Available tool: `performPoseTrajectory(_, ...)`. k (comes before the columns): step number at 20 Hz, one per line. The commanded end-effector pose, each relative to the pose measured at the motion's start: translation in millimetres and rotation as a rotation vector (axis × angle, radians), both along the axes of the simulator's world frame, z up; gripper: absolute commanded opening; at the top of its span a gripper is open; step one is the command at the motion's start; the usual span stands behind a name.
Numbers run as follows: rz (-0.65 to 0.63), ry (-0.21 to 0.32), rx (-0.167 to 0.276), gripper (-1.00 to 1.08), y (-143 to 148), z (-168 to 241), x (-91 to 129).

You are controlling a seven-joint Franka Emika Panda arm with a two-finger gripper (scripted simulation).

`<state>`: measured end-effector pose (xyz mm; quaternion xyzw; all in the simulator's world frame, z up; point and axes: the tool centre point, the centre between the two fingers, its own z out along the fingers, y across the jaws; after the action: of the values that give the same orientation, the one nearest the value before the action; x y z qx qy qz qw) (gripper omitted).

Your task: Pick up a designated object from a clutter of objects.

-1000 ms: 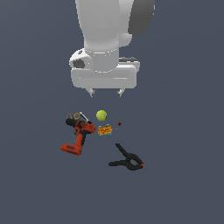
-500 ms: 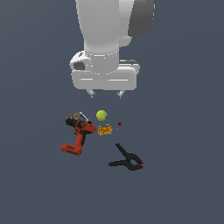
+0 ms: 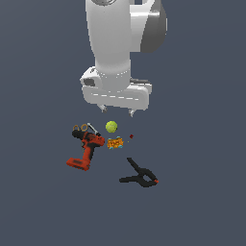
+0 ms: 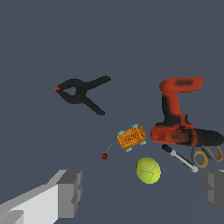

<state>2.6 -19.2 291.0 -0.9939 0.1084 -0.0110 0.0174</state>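
A: In the exterior view, how far along is the arm?

B: Barely started, by the look of it. The gripper [image 3: 116, 110] hangs above the clutter with its fingers spread wide and nothing between them. The orange item [image 3: 115, 143] lies on the worktop [image 3: 202, 202], untouched, just below the yellow-green ball [image 3: 111, 127] and just beside the drill [image 3: 85, 150]. Descent, closing and lift all seem left to do.

A: And the other things there?

B: The black clamp [image 3: 139, 176] lies apart, toward the exterior view's right and nearer the camera. The scissors [image 3: 82, 128] peep out behind the drill's head. A red speck [image 3: 131, 136] sits near the orange item.

A: What does the wrist view add?

B: Both fingers [image 4: 70, 192] show at the picture's edges, far apart, empty. The orange item [image 4: 131, 138] lies between the ball [image 4: 148, 170] and the clamp [image 4: 81, 92], close to the drill [image 4: 179, 120]; a thin thread seems to run to the red speck [image 4: 105, 156]. The scissors [image 4: 205, 156] lie under the drill's nose.

A: The surface and room?

B: A flat, plain grey-blue worktop filling both views; no walls or edges show
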Motion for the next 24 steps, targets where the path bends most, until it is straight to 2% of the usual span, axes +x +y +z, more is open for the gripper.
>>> performPoseTrajectory(1, -0.051, 0.003, 0.002, 1.0, 1, -11, 1)
performPoseTrajectory(24, -0.642, 0.033, 0.005, 1.0, 6, -134, -7)
